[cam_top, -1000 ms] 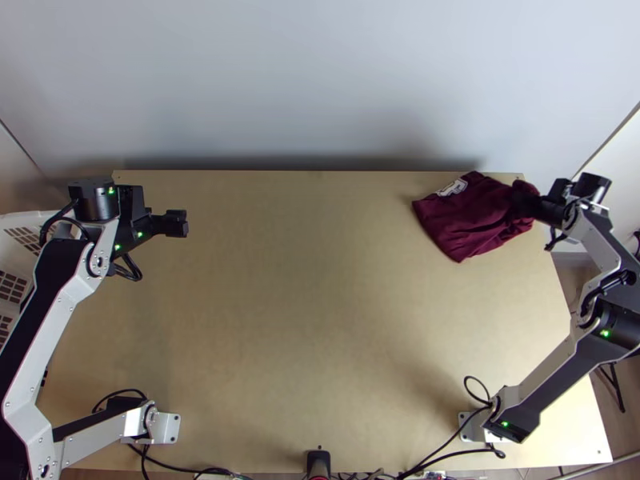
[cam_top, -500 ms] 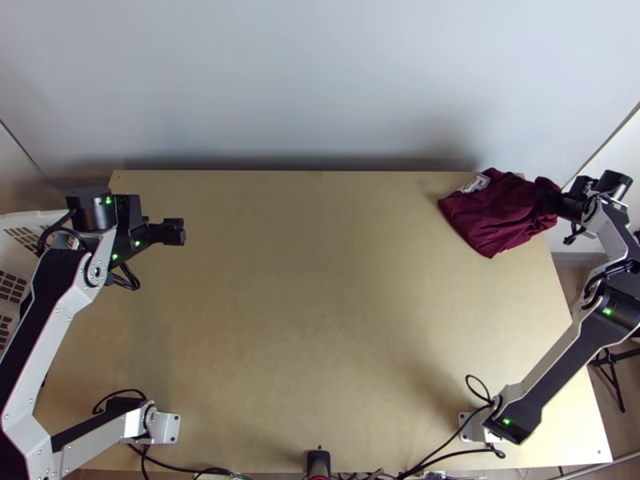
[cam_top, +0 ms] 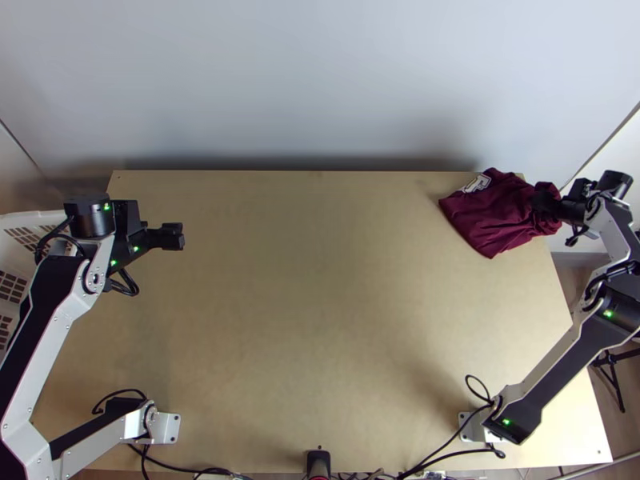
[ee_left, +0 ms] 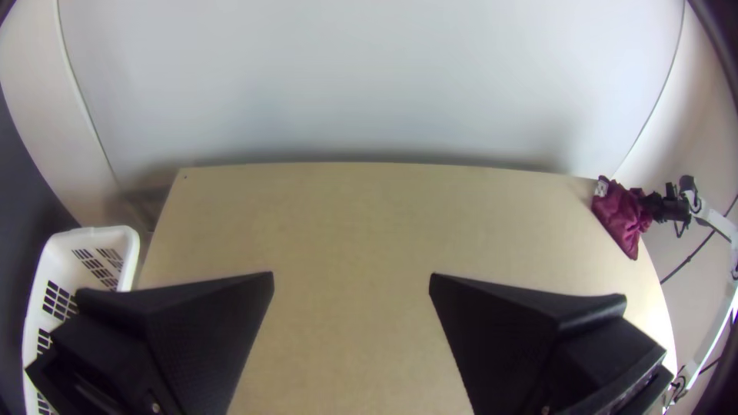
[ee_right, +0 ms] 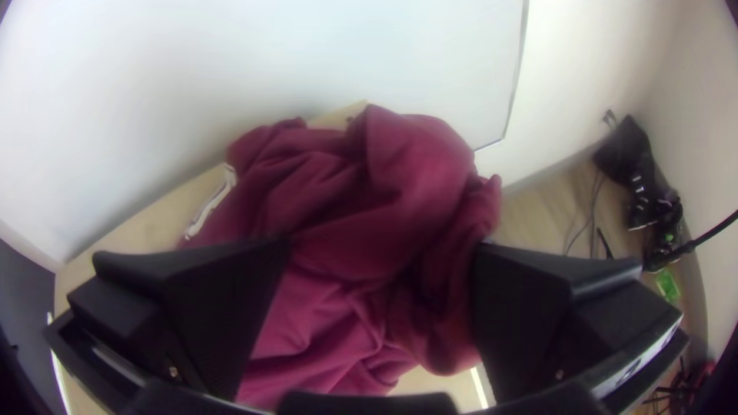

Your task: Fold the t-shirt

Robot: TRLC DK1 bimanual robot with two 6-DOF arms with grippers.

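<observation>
T-shirt [cam_top: 496, 220], maroon, at the far right corner of the light wooden table [cam_top: 320, 320]. The cloth lies compactly, flatter toward the table's middle and bunched at its outer end, where a thick fold rises; a white printed patch [cam_top: 478, 183] shows near its far edge. Right gripper [cam_top: 546, 203]: positioned at the bunched end, its black fingers [ee_right: 211, 307] set wide apart with cloth in the gap between them; whether either finger touches the fabric cannot be told. Left gripper [cam_top: 174, 236]: located over the table's far left part, well apart from the garment, its fingers [ee_left: 196, 330] parted and holding nothing. White basket [ee_left: 88, 233]: beside the table's left edge.
</observation>
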